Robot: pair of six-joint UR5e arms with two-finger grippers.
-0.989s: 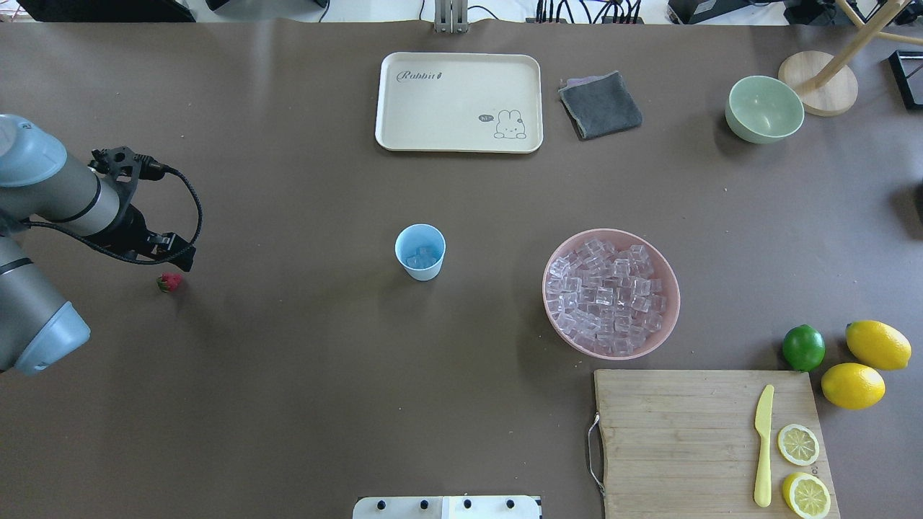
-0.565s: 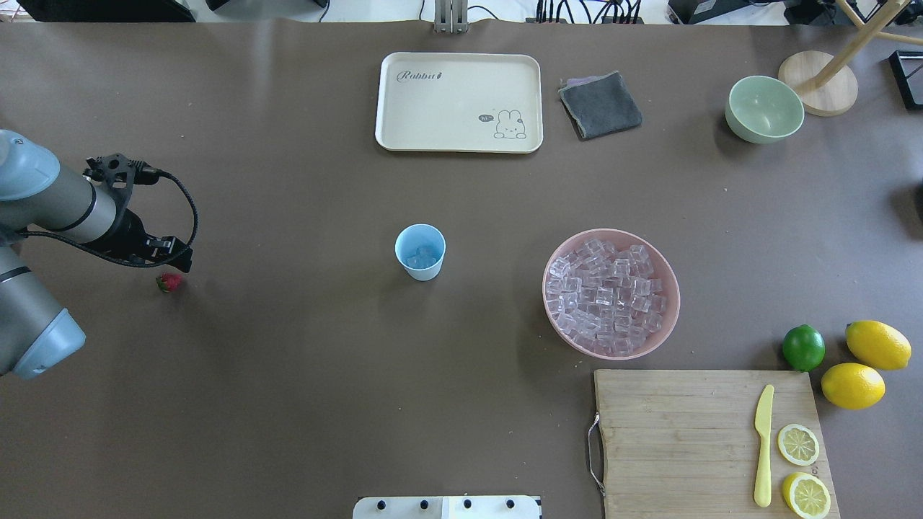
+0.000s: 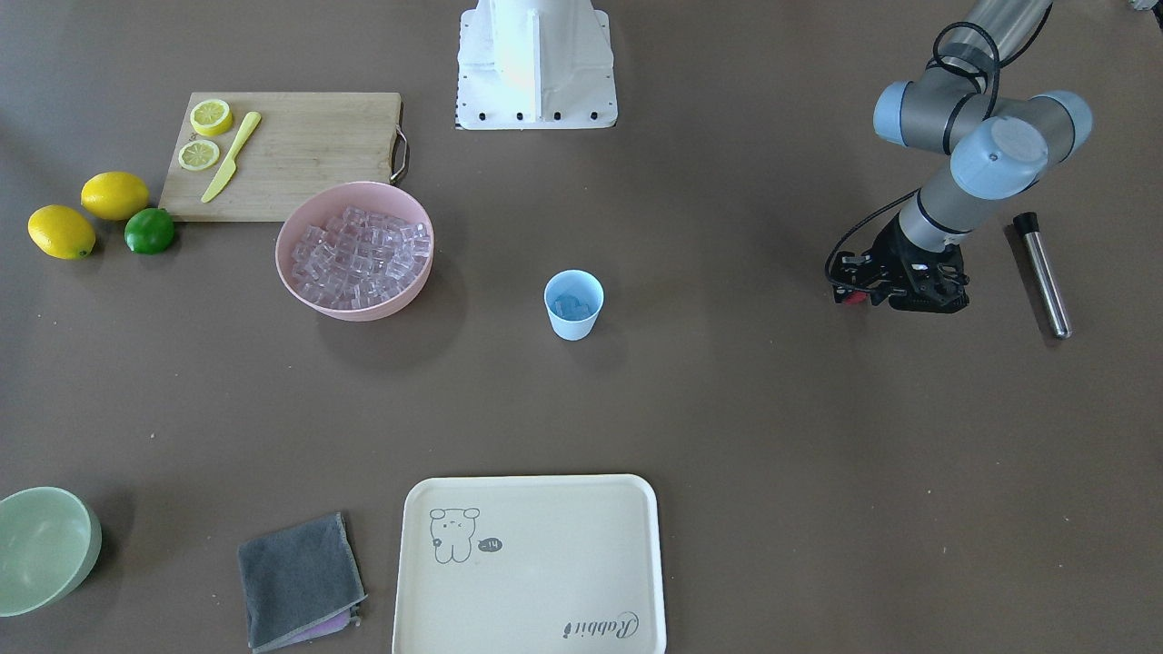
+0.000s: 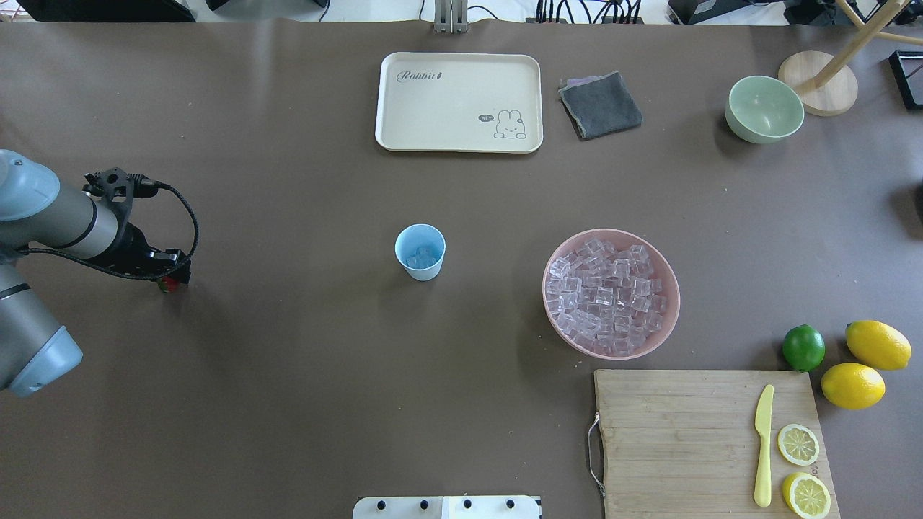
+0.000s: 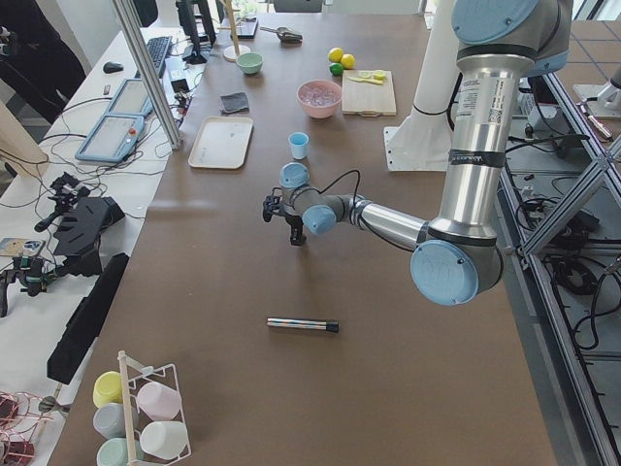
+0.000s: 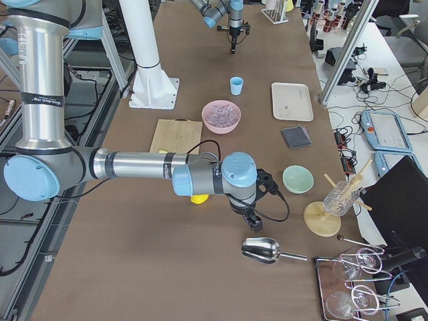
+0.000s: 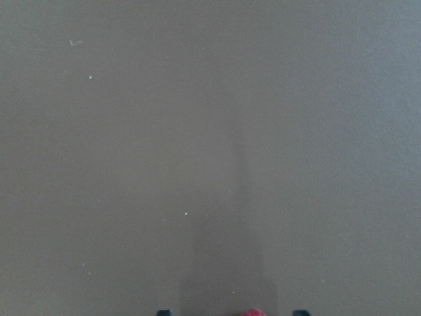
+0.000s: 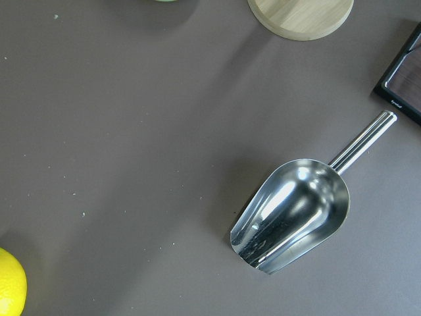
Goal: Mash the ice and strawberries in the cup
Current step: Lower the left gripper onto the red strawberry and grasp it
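We see a brown table [image 4: 288, 375] carrying a cream tray [image 4: 447, 108], a folded grey cloth [image 4: 600, 105] and a green bowl [image 4: 764, 78] toward its far edge. At its middle stands a blue cup [image 4: 420, 270], a pink bowl [image 4: 546, 292] to its right, a strawberry [image 4: 167, 285] well to its left. Nearer us lie a cutting board [image 4: 678, 432], a lime [image 4: 803, 347] and two lemons [image 4: 877, 344]. We also find a steel rod [image 3: 1042, 272] farther left and a scoop [image 8: 293, 214].

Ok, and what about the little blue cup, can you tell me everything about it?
The cup is a small light blue tumbler that looks like plastic, wider at the mouth than at the base, with no handle. It stands upright on the brown table, near the middle, with a few clear ice cubes inside. Nothing else touches it; the pink bowl sits apart from it.
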